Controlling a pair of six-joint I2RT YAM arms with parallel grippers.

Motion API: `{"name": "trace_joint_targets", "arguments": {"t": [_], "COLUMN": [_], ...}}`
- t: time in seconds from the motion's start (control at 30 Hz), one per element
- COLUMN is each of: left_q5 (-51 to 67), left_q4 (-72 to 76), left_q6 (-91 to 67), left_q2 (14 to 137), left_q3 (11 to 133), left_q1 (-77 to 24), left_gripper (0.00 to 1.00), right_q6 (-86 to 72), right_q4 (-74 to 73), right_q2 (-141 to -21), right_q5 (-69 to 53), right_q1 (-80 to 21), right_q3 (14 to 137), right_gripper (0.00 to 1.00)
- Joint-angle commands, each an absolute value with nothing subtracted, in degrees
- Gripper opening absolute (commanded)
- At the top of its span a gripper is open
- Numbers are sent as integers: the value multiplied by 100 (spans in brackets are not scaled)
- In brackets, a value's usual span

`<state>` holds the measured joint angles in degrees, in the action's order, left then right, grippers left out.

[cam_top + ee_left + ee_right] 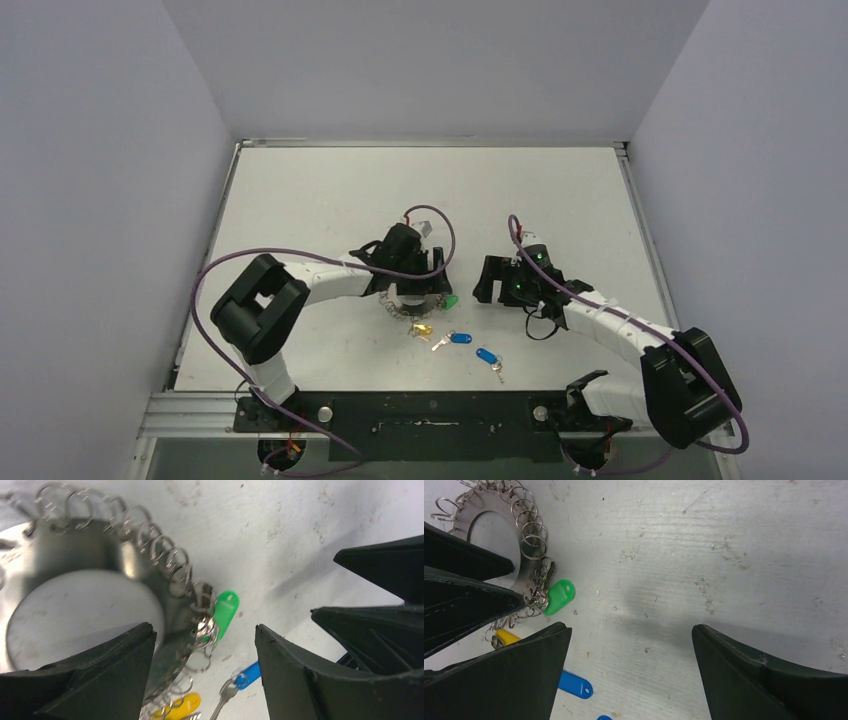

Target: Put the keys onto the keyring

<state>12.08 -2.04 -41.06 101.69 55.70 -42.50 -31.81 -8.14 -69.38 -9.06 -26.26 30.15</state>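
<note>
The left hand (204, 626) hangs low over the white worktop (330, 190) with its black fingers spread wide and gripping nothing. Its wrist view is blurred up close. The large silver metal keyring edged with small wire loops (75, 550) lies flat on the worktop, and one finger covers part of its rim.

Right at that looped edge sits the key with the green oval plastic tag (560, 596). Its little metal blade is tangled among the loops, and whether it is actually threaded onto one cannot be told.

The key with the yellow tag (186, 703) peeks out just beside the ring's near edge, half cut off by the frame.

The right hand (630, 626) is spread open too and holds nothing, over bare worktop just beside the ring. One blue-tagged key (574, 685) slips partly behind its finger. The second blue-tagged key (486, 355) lies loose nearer the arm bases, apart from the ring.
</note>
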Motion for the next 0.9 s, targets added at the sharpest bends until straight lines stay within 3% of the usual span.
{"name": "trace_joint_targets", "arguments": {"t": [0.0, 0.2, 0.43, 0.7, 0.87], "left_q5": [961, 1200, 911, 1630, 1985], "left_q4": [-79, 168, -1177, -632, -325], "left_q6": [-4041, -4332, -4293, -4437, -4304], "left_q2": [9272, 7713, 6392, 6570, 6967], "left_q3": [5165, 3979, 3196, 2536, 2647], "left_q1": [-4038, -3025, -1957, -1407, -1408], "left_gripper": [71, 68, 58, 57, 58], "right_q6": [-3102, -3308, -3428, -4083, -4207], "right_q4": [-276, 350, 382, 950, 1161], "right_q2": [-7331, -8323, -9402, -9688, -9825], "right_q5": [-1476, -1895, -1764, -2007, -2066], "right_q1": [-2615, -2827, -3570, -3848, -4125], "right_q3": [3140, 3683, 4555, 4343, 4329], "right_gripper": [96, 89, 80, 61, 59]}}
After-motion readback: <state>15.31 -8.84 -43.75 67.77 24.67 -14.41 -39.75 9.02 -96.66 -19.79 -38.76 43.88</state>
